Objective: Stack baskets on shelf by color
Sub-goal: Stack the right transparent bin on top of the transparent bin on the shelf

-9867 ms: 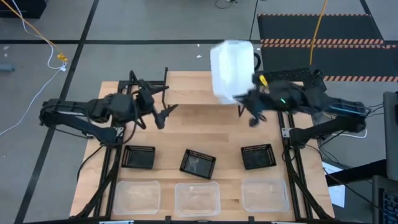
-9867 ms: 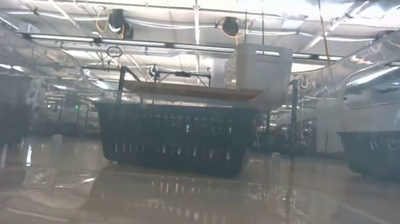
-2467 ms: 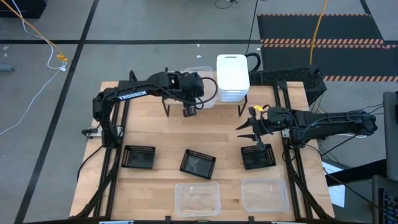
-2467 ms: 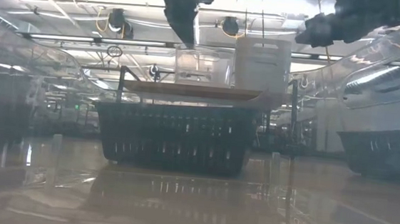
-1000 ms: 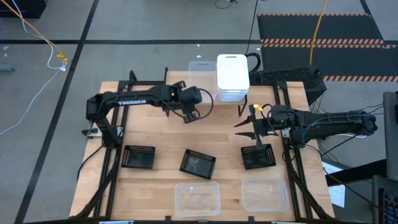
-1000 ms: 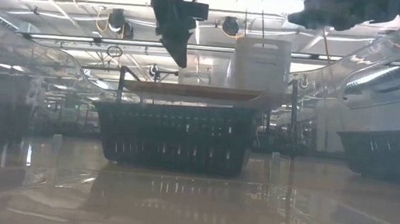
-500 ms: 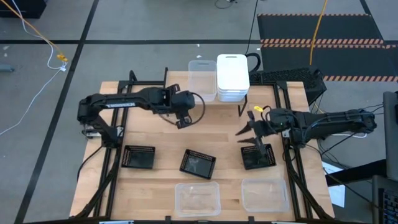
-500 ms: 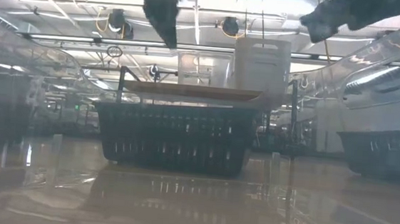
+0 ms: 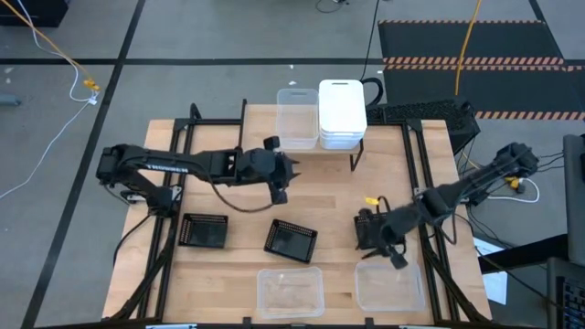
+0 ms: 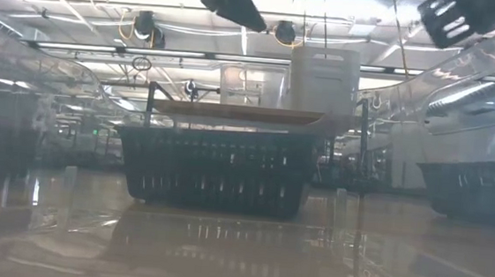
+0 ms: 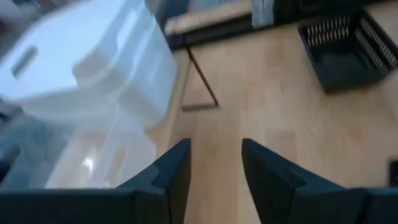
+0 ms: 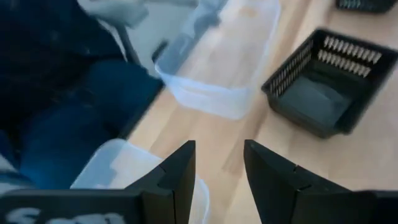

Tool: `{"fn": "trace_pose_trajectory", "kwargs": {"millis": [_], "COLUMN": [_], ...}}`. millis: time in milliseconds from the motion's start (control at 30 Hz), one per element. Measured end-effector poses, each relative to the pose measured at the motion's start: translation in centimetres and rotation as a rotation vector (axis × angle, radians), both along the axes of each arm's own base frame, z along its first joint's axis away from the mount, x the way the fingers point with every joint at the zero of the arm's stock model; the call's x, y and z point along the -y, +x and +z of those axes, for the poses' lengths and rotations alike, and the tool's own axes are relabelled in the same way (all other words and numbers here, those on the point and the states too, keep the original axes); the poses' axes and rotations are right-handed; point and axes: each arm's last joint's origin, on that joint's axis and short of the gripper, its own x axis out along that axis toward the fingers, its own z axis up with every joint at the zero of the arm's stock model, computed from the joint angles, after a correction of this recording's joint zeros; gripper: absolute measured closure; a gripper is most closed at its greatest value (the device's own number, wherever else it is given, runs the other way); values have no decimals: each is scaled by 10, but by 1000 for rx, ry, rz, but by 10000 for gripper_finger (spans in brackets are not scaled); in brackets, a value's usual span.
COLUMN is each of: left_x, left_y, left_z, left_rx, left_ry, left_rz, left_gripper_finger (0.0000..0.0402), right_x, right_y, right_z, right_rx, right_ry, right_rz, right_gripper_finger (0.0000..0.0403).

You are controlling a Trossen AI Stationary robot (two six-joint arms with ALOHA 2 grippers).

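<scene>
The shelf (image 9: 256, 123) stands at the table's far side. On it a stack of white baskets (image 9: 342, 114) rests beside one clear basket (image 9: 296, 117). Three black mesh baskets (image 9: 204, 230) (image 9: 291, 239) (image 9: 368, 225) sit in a row on the tabletop. Two clear baskets (image 9: 291, 292) (image 9: 388, 285) lie along the near edge. My left gripper (image 9: 285, 175) hangs open in front of the shelf, nothing between its fingers (image 11: 214, 180). My right gripper (image 9: 393, 249) is open above the right black basket's near side, also with nothing between its fingers (image 12: 217, 180).
Black frame rails (image 9: 430, 265) run along both table sides. Bare wood (image 9: 320, 192) lies between the shelf and the black row. In the low view the middle black basket (image 10: 213, 180) fills the foreground below the shelf (image 10: 241, 113).
My left gripper has drawn back from the shelf toward the near edge, leaving the clear basket standing on the shelf beside the white stack. My right gripper has swung toward the near edge, from the bare wood to above the right black basket, and turned downward.
</scene>
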Motion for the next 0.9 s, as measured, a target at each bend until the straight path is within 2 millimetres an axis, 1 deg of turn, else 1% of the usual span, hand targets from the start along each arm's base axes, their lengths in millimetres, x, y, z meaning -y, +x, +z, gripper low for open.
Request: {"fn": "trace_pose_trajectory", "kwargs": {"millis": [100, 200, 267, 367, 467, 600, 767, 900], "left_x": [0, -6, -9, -10, -5, 8, 30, 46], "left_y": [4, 8, 8, 7, 6, 3, 0, -2], "left_z": [-9, -8, -6, -9, -14, -22, -27, -26], "left_rx": [68, 192, 225, 225, 200, 131, 93, 105], "left_ry": [57, 132, 123, 54, -26, -108, -155, -155], "left_rz": [-30, -48, -34, -4, 16, 21, -2, 7], "left_gripper_finger": [257, 257, 257, 256, 257, 257, 256, 256], "right_x": [-12, -24, -35, -48, -59, -74, -104, -113], "right_y": [-2, -8, -14, -27, -44, -70, -86, -90], "right_z": [14, 28, 35, 35, 26, 6, -14, -25], "right_rx": [-82, -198, -262, -373, -533, -785, -909, -936], "right_ry": [-129, -210, -244, -371, -437, -451, -440, -495], "right_rz": [-55, -101, -66, 43, 139, 118, 190, 211], "right_gripper_finger": [274, 274, 274, 274, 274, 274, 281, 303]}}
